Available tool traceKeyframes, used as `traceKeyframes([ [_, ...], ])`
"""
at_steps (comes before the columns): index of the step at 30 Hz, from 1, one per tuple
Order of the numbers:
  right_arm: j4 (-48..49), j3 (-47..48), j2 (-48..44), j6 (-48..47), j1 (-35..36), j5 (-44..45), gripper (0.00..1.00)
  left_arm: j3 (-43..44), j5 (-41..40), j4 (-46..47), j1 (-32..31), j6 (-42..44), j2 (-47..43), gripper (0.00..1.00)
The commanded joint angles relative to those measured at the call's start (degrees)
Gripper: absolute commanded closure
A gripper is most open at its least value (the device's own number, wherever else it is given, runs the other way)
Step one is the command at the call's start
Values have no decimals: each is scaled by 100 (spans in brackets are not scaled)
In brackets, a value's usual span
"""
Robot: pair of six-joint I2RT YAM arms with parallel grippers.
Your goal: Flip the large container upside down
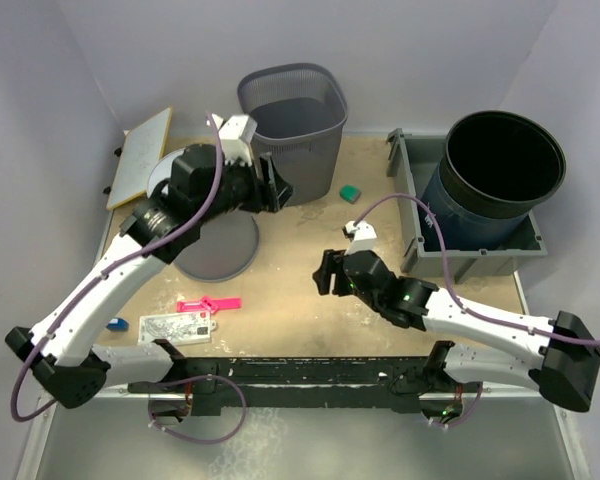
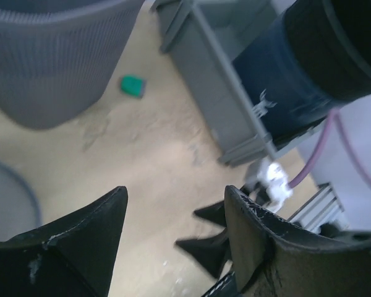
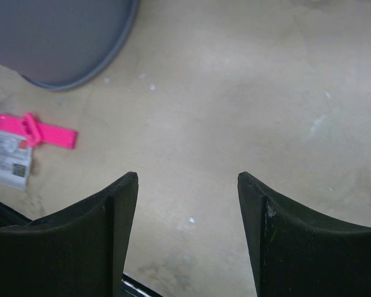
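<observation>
Left hand (image 1: 278, 190) partly open, nothing between its fingers, held above the tabletop (image 1: 300, 245) just beside the front wall of the grey mesh wastebasket (image 1: 298, 125). Well to the right of this hand, upright with its mouth up, the large dark container (image 1: 500, 165), standing inside a grey tub (image 1: 417, 235) at the far right corner. Between this hand and the tub, a small green block (image 1: 351, 192), apart from both. Right hand (image 1: 325, 272) also open and empty, low over bare tabletop, pointing left. Behind it and well to its right, the same container, not touched. Ahead of its fingertips, an upturned round grey bin (image 1: 220, 250) and, nearer the arm bases, a pink tool (image 1: 210, 304) beside a printed card (image 1: 175, 325).
</observation>
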Motion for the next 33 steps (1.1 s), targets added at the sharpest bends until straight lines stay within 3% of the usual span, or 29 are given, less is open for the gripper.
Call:
traceKeyframes([
  [1, 693, 520, 292, -35, 15, -290, 31, 782, 234, 774, -23, -243, 730, 40],
  [11, 355, 47, -314, 234, 14, -43, 31, 2640, -2534, 102, 9, -181, 2141, 40],
  [19, -2, 35, -624, 227, 14, 136, 31, 2735, -3033, 15, 202, -225, 2711, 40],
  [33, 106, -70, -516, 221, 14, 67, 31, 1394, -3005, 485, 772, -282, 2430, 41],
])
